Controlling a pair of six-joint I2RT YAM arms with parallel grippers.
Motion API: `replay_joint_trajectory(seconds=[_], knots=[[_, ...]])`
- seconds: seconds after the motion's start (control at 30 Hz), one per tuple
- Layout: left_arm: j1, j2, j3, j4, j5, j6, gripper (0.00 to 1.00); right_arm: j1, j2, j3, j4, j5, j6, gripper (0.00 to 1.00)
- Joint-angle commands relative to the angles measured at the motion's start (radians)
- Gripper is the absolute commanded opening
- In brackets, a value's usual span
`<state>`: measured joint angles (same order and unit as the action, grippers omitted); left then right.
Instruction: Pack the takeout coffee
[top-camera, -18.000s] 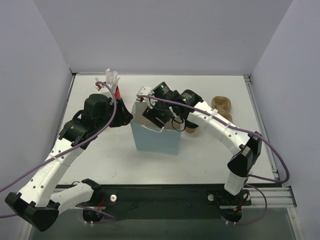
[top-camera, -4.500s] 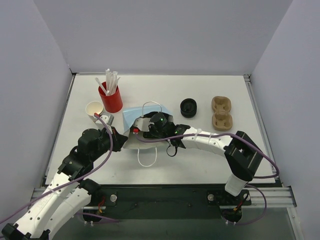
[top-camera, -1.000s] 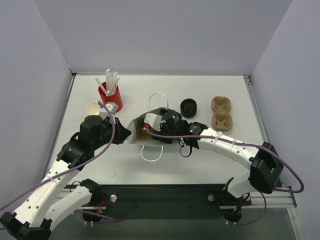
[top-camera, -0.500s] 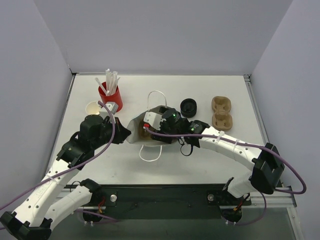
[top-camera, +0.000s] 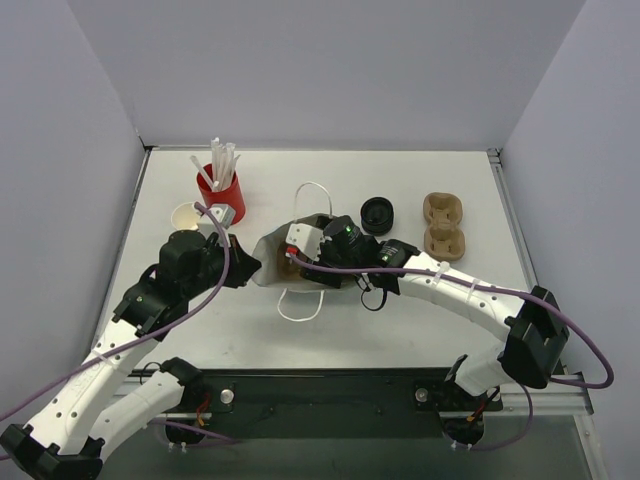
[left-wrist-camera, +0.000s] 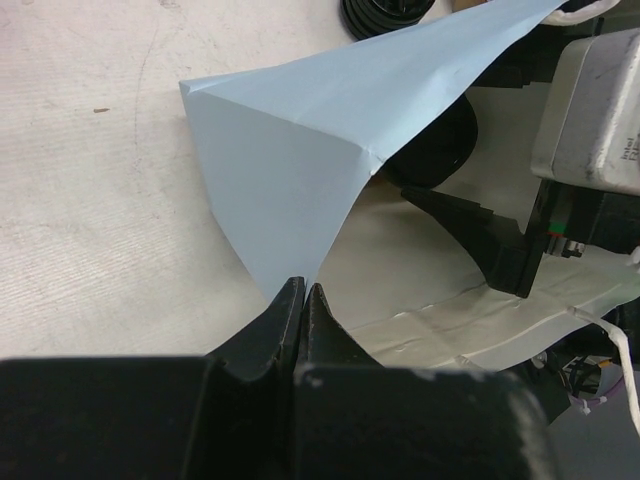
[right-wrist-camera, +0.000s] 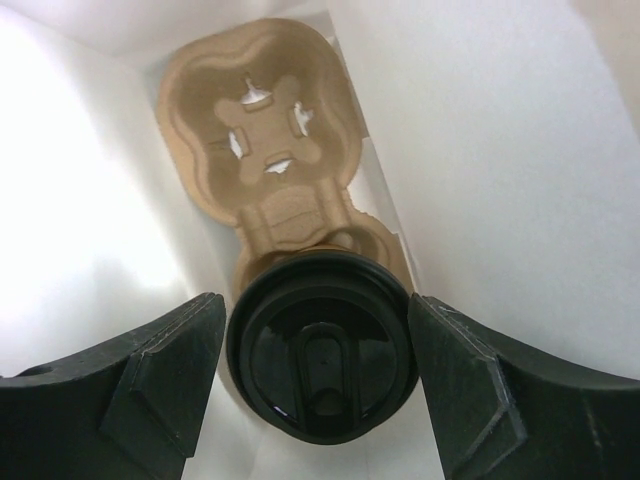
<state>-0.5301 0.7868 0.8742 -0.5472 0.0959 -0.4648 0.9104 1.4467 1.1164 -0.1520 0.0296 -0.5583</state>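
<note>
A light-blue paper bag (top-camera: 266, 262) stands upright, mouth open upward. My left gripper (left-wrist-camera: 303, 290) is shut on the bag's (left-wrist-camera: 290, 150) upper edge and holds the mouth up. Inside, a brown pulp cup carrier (right-wrist-camera: 265, 130) rests against the bag's bottom. The takeout coffee (right-wrist-camera: 320, 350), showing its round black lid, sits in the carrier's near pocket. My right gripper (right-wrist-camera: 318, 345) reaches into the bag, one fingertip against each side of the lid. In the top view the right wrist (top-camera: 340, 245) covers the cup.
A red cup of straws (top-camera: 221, 190) and cream paper cups (top-camera: 187, 215) stand at the back left. Loose black lids (top-camera: 377, 214) and a spare brown carrier (top-camera: 444, 225) lie to the right of the bag. The bag's white handle (top-camera: 300, 305) loops toward the near edge.
The right wrist has edged slightly within the bag's mouth. The left gripper has closed on the bag's edge.
</note>
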Motion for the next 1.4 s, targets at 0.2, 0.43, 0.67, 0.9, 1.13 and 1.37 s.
replay_joint_trajectory(seconds=[0.2,0.43,0.67,0.9,1.13,1.37], knots=[[0.004,-0.008,-0.015,0.018,-0.027,-0.006,0.00,0.001,-0.031,0.054,-0.021,-0.080,0.038,0.80],[0.004,0.009,0.009,0.007,-0.027,-0.008,0.00,0.002,-0.034,0.066,-0.046,-0.109,0.052,0.75],[0.004,0.012,0.011,0.007,-0.028,-0.011,0.00,-0.004,-0.017,0.068,-0.044,-0.069,0.052,0.82],[0.004,0.023,0.014,0.006,-0.028,-0.008,0.00,-0.010,-0.020,0.083,-0.038,-0.076,0.058,0.84],[0.004,0.037,0.032,-0.007,-0.031,-0.002,0.00,-0.013,-0.020,0.095,-0.052,-0.102,0.063,0.73],[0.004,0.045,0.046,-0.016,-0.033,-0.003,0.00,-0.013,-0.029,0.112,-0.070,-0.112,0.064,0.59]])
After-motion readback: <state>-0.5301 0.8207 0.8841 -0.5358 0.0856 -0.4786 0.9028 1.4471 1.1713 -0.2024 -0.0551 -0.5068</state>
